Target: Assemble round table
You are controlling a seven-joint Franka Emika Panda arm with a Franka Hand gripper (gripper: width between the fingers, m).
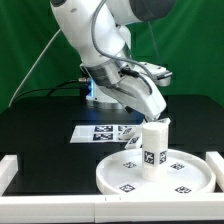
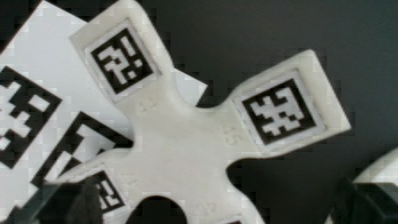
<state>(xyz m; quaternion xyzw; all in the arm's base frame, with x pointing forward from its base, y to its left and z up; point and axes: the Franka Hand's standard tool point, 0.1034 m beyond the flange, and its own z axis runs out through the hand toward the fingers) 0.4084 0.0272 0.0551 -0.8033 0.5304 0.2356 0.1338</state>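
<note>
Jaws: my gripper [image 1: 152,114] is spread, right above the base [image 2: 187,130].
Leg [image 1: 154,148]: upright on the disc.
Disc [image 1: 190,178]: at the bench's [image 1: 40,125] front edge, toward the corner on the exterior view's right.

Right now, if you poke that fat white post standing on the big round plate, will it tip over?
Probably not easily: the post is thick and stands upright on the plate. Laid down, its round sides would likely roll.

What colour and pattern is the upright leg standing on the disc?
The leg is white with a black-and-white square tag; clearest in the exterior view.
</note>
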